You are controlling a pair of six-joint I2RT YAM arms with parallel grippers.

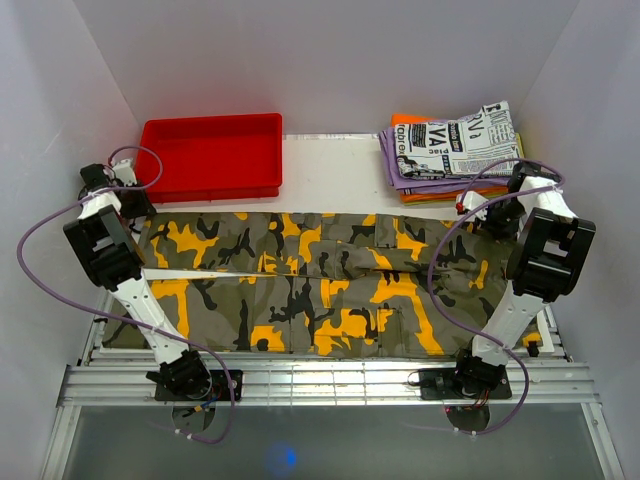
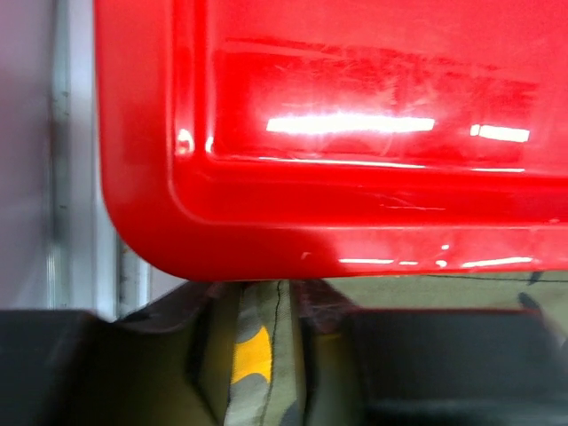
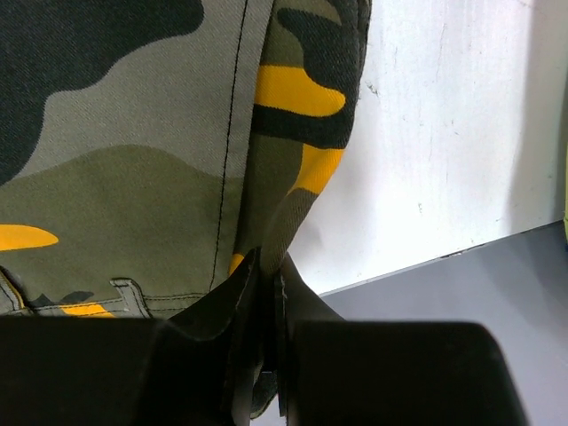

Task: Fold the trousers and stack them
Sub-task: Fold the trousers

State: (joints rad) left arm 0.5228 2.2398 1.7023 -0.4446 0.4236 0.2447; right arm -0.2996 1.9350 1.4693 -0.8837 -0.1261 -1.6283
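Observation:
The camouflage trousers [image 1: 300, 290] lie spread across the table, unfolded, legs side by side, with the far edge near the red tray. My left gripper [image 1: 135, 205] is at their far left corner, just in front of the tray. In the left wrist view it [image 2: 253, 359] is closing on an upright fold of the cloth [image 2: 266, 311]. My right gripper [image 1: 478, 208] is at the far right corner, beside the garment stack. In the right wrist view it [image 3: 269, 275] is shut on the trousers' edge [image 3: 133, 177], with the jaws nearly touching.
A red tray [image 1: 215, 120] stands at the back left; its wall [image 2: 337, 213] is right in front of my left gripper. A stack of folded garments, with newspaper print [image 1: 460, 140] over purple [image 1: 395, 165] and orange, sits at the back right. Aluminium rails [image 1: 330, 385] run along the near edge.

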